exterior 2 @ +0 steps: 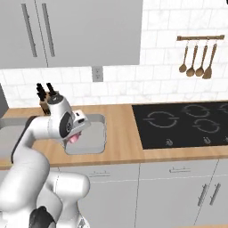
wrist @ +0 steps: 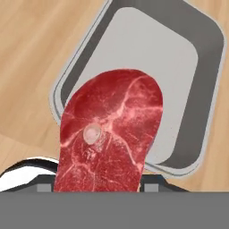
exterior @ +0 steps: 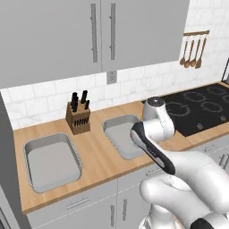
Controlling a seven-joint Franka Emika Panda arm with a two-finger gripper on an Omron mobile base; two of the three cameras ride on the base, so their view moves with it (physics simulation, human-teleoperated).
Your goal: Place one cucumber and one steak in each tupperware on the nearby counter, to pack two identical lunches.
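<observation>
Clamped in the gripper (wrist: 96, 190), flat red raw steak (wrist: 109, 134) hanging just above the near rim of the shallow grey rectangular tupperware (wrist: 203, 120), long axis pointing into it.

Colours on the worktop

A deep red steak (wrist: 109, 134) marbled with pale pink veins is seen over a plain grey tupperware (wrist: 197, 107); the counter (wrist: 31, 40) is light-brown wood grain.

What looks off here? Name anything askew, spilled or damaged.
Nothing stands out. The steak hangs from the claw over the right tupperware, which is empty. The left tupperware sits square on the counter, also empty. No spill or damage shows.
</observation>
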